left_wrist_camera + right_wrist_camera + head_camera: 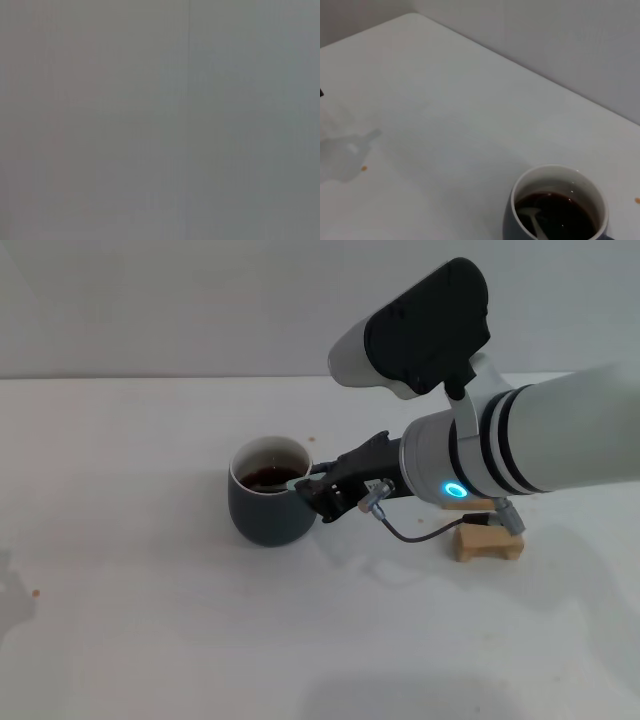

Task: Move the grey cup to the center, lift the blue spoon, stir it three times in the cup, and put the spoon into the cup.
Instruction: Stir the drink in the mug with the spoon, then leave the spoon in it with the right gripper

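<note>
Grey cup [270,505] of dark liquid, centre of white desk [150,640].
Blue spoon [534,221] bowl submerged; right tool [322,492] at cup's 3 o'clock rim, fingers closed on spoon handle; wooden block [488,540] further toward 3 o'clock.

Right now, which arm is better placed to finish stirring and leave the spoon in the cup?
Right. The right gripper sits at the rim of the grey cup, and the blue spoon already has its bowl in the dark liquid. The left arm is nowhere in the head view, so it looks parked.

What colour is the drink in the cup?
Dark brown, inside the grey cup; the right wrist view shows it best.
</note>
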